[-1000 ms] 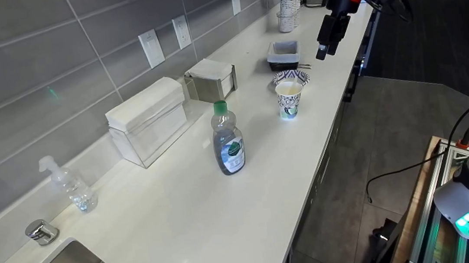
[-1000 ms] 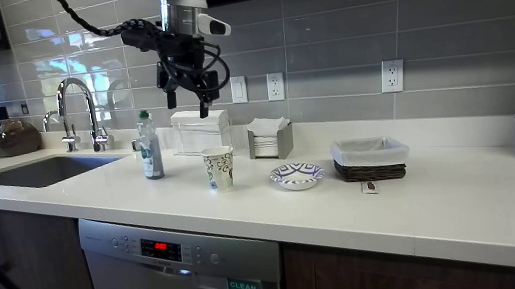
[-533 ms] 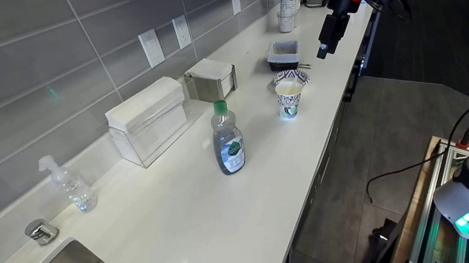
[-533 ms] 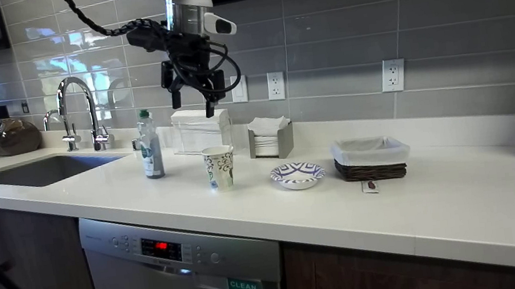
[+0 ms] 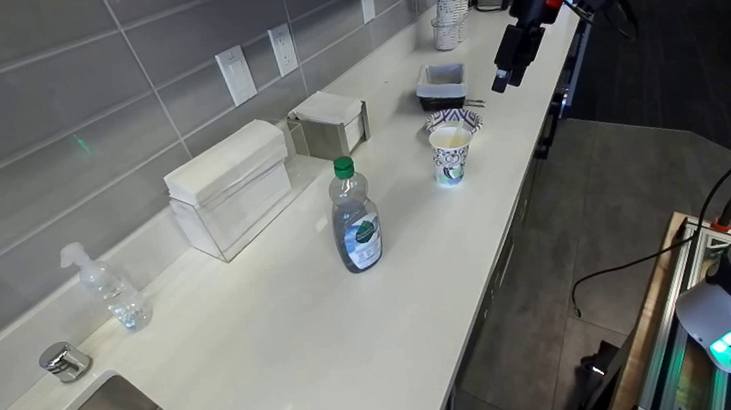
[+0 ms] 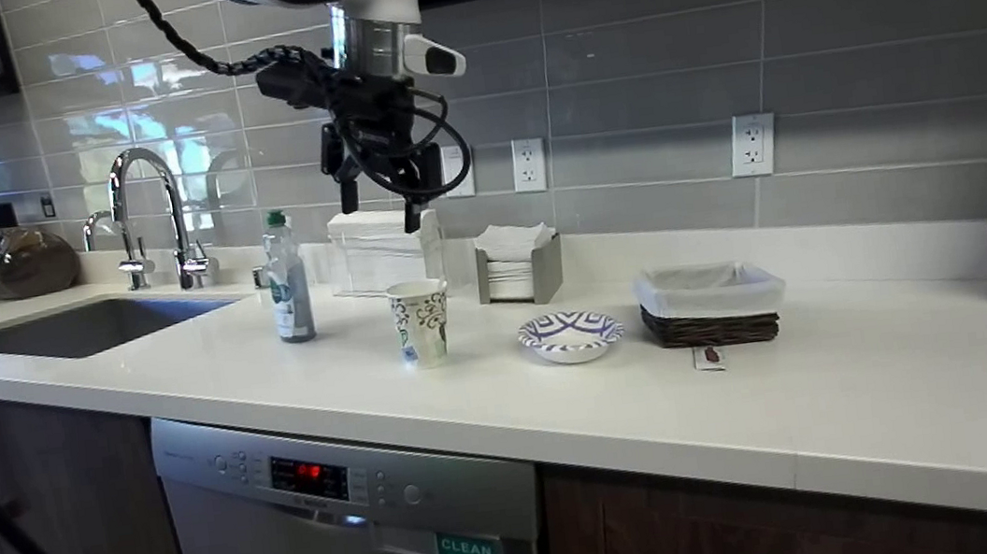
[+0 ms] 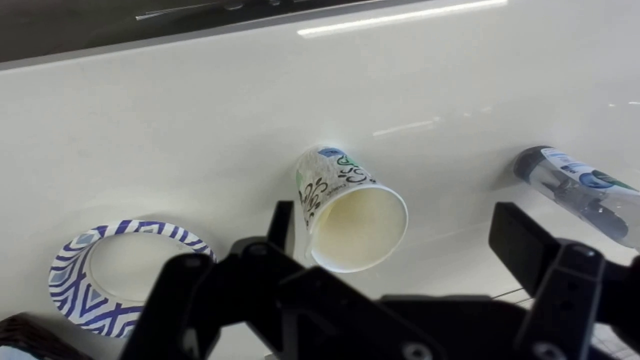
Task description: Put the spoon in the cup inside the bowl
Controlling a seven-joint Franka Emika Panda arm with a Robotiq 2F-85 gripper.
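Note:
The white printed cup (image 5: 451, 163) stands upright on the counter in both exterior views (image 6: 422, 331) and shows its mouth in the wrist view (image 7: 332, 172). A thin pale spoon (image 5: 458, 130) leans in it and pokes just above the rim; its lower part is hidden inside the cup. The shallow bowl (image 6: 571, 347) with a blue-patterned rim is apart from the cup, on the basket side; it also shows in the wrist view (image 7: 75, 280). My gripper (image 6: 381, 208) is open and empty, high above the counter; in the wrist view its fingers (image 7: 400, 232) straddle the cup's mouth from above.
A soap bottle (image 5: 357, 226) with a green cap stands near the cup. Napkin holders (image 6: 518, 264) line the wall. A lined dark basket (image 6: 710, 307) and a small packet (image 6: 708, 359) are beside the bowl. The counter's front edge (image 6: 666, 458) runs alongside.
My gripper has shifted a little to the right in an exterior view, toward above the cup, staying open. The cup, spoon and bowl have not moved.

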